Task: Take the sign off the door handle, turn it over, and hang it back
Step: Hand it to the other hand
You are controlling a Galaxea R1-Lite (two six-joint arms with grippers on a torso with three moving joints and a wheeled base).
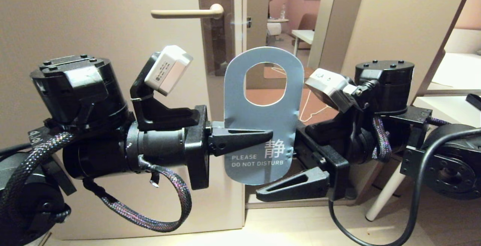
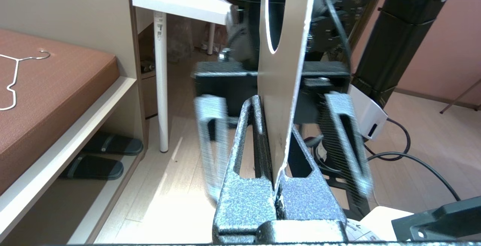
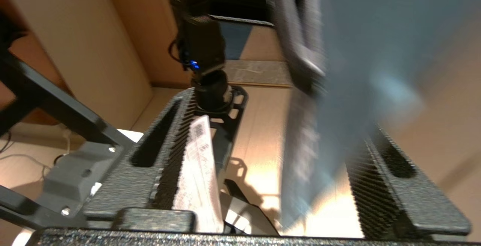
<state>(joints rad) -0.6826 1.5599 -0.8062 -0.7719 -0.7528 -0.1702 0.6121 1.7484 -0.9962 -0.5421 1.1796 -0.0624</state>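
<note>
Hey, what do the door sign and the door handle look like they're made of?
The sign looks like thin stiff card or plastic, matte blue with white print; edge-on in the left wrist view it is a flat thin sheet. The door handle looks like metal with a satin beige finish, showing soft highlights rather than mirror glare.

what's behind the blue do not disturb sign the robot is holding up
Through the round hole of the blue door-hanger sign shows brown bench and beige wall. One finger of the open right claw passes behind the sign; its tip is hidden. The shut left claw pinches it.
</note>
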